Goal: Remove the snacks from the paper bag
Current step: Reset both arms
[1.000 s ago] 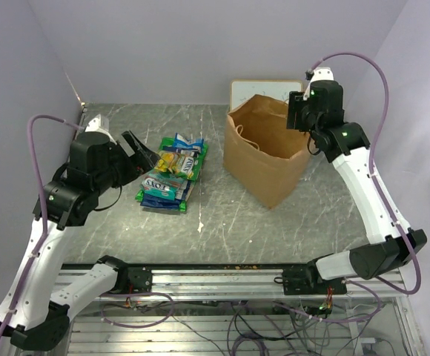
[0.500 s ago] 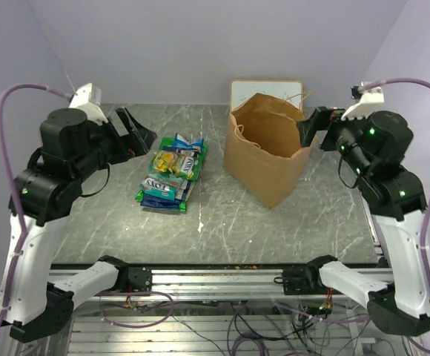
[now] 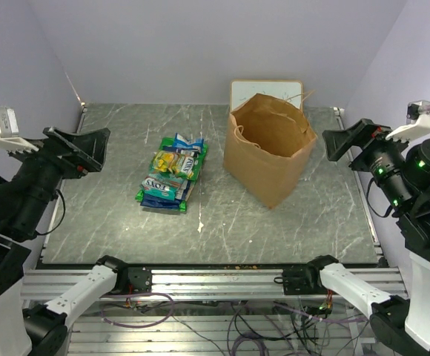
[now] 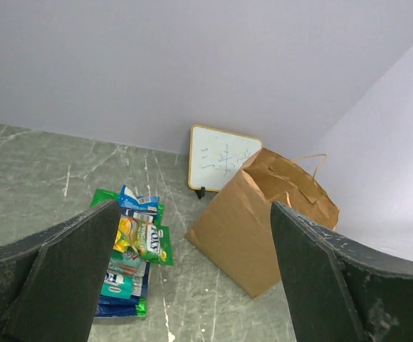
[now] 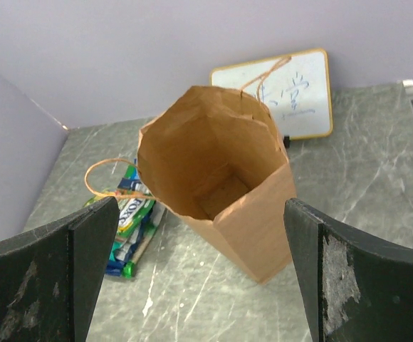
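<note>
Left gripper (image 3: 89,148): jaws wide apart, holding nothing; raised off the 9 o'clock edge of the table (image 3: 274,222); pointing toward 3 o'clock
Right gripper (image 3: 345,137): jaws wide apart, holding nothing; raised at the 3 o'clock edge; pointing toward 9 o'clock, at the bag
Bag (image 3: 267,159): upright on the table, at about 1 o'clock of its centre; mouth open; the right wrist view looks down to its brown floor
Handles: one (image 5: 87,177) loops out on the bag's 9 o'clock side, over the snacks; the other (image 5: 267,71) sticks up at 12 o'clock, in front of the whiteboard
Snacks (image 3: 172,172): out of the bag; one overlapping pile lying flat on the table at 9 o'clock of the bag, apart from it; yellow pack on top, blue and teal beneath, green showing at the edges
Whiteboard (image 3: 263,90): propped at the back wall; just behind the bag at its 12 o'clock; blue scribble on its face
</note>
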You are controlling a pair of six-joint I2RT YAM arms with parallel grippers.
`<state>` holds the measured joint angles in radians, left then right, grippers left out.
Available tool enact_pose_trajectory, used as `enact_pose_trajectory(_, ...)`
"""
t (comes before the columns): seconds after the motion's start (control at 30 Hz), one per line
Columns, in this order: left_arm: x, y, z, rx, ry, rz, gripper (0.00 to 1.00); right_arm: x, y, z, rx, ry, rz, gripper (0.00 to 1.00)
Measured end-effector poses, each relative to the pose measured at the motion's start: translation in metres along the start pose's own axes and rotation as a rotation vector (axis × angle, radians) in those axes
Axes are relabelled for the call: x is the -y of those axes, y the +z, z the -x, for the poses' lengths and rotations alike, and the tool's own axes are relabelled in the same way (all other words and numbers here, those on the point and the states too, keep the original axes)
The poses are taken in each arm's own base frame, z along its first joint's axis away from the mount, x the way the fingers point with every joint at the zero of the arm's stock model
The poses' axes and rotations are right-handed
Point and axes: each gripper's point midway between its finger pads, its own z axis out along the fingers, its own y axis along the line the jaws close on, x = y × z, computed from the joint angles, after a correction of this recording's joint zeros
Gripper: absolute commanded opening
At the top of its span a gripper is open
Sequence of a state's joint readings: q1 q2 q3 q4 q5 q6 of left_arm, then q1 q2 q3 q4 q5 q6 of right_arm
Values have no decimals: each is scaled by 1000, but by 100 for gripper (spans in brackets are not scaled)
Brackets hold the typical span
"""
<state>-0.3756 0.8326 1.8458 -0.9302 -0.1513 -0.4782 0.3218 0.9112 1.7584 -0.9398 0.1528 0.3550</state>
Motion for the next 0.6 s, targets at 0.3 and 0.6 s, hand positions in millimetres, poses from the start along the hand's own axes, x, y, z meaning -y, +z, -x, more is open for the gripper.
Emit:
enact_pose_trajectory(0.3,1,27,-5,-20,-22,24,93,8,-4,-18,-84,73,-65,100)
enact_pose_trajectory(0.6,-3,37,-16,-86,-16,58,96,13,5,-23,-127,79,-114,100)
